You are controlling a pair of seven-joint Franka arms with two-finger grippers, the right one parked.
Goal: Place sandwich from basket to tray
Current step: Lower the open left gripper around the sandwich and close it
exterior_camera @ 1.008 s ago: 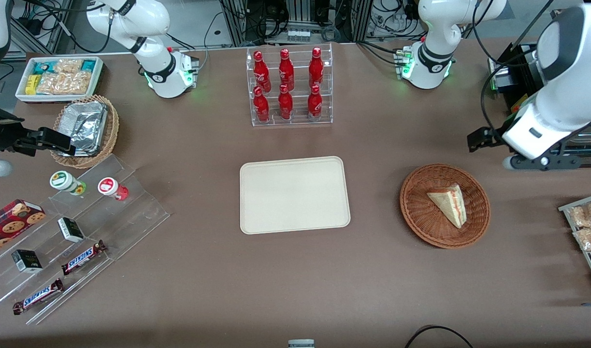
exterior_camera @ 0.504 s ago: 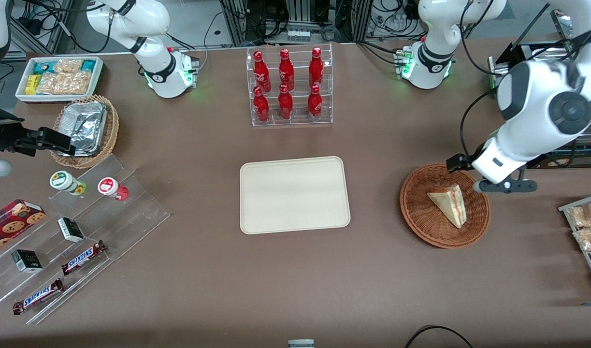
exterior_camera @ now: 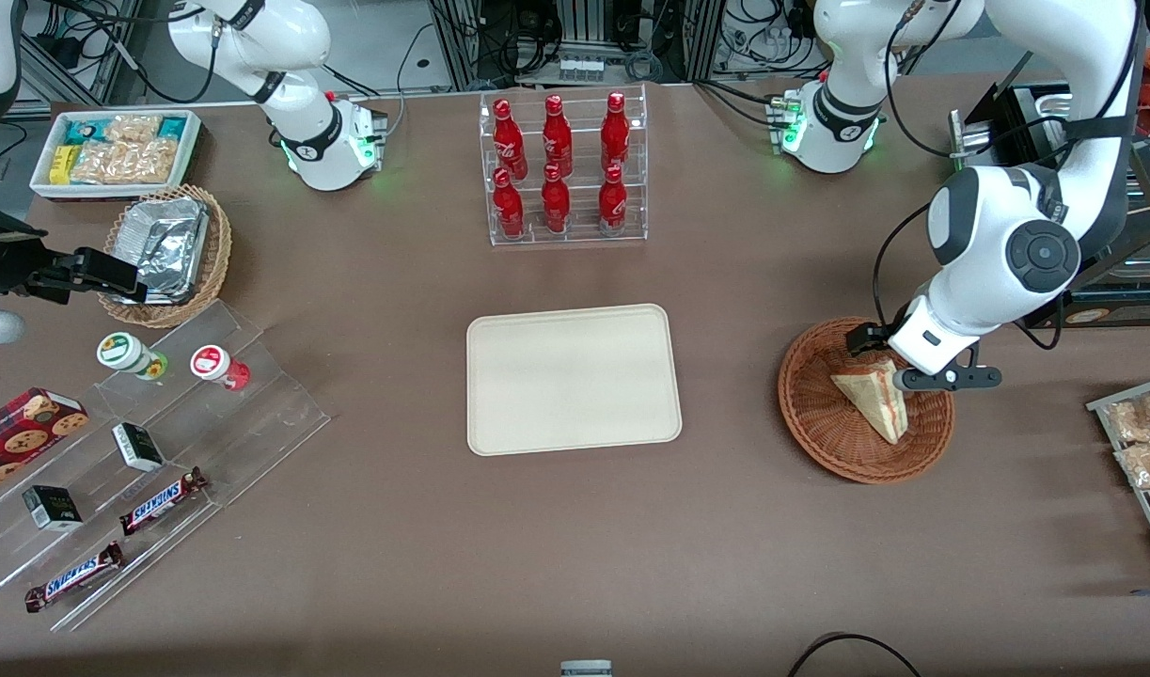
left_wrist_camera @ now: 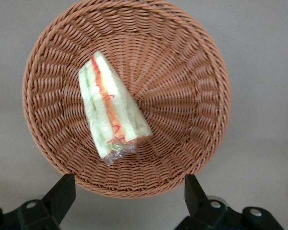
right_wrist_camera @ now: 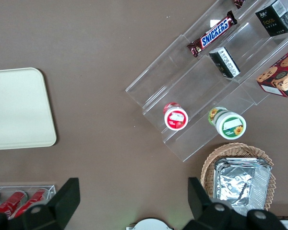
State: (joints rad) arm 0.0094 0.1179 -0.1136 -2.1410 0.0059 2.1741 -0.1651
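The left arm's pincer (exterior_camera: 913, 362), fingers spread wide, hovers above a triangular pale-bread sandwich (left_wrist_camera: 111, 114) lying in a round reddish-brown wicker basket (exterior_camera: 824, 423), well apart from the empty cream rectangular tray (exterior_camera: 573, 378).

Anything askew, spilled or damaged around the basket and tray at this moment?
Nothing stands out. The sandwich lies intact in the basket, wrap on, nothing spilled. The tray sits flat and bare. The gripper hangs open above the basket, touching nothing.

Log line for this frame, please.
phase: approach | gripper: open, above basket | sandwich: in basket, ungrasped | tray: bare
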